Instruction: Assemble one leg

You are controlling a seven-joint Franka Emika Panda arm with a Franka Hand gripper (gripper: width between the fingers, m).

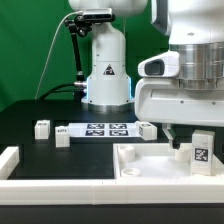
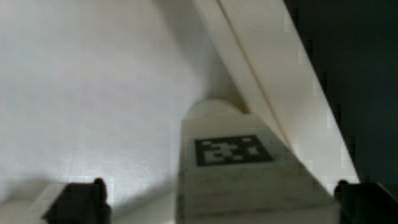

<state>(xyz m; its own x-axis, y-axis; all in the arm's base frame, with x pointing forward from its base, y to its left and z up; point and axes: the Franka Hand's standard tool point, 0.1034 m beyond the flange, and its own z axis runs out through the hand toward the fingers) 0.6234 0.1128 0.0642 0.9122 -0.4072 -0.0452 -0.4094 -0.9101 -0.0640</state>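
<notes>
- The leg [image 1: 202,152], a small white block with a black-and-white tag on its face, stands upright at the exterior view's right, in or at the near right part of the big white tray [image 1: 140,165].
- In the wrist view the leg [image 2: 231,150] sits between the two dark fingertips [image 2: 75,200], which stand wide apart on either side and do not touch it.
- The gripper [image 1: 181,140] hangs just above the tray, at the leg; its jaws are spread.
- Behind the tray, the marker board [image 1: 105,129] lies flat on the black table [image 1: 40,160].
- More small white blocks rest on the table: one [image 1: 42,128] at the exterior view's left, one [image 1: 63,133] touching the board's end, and one [image 1: 147,129] at its other end.
</notes>
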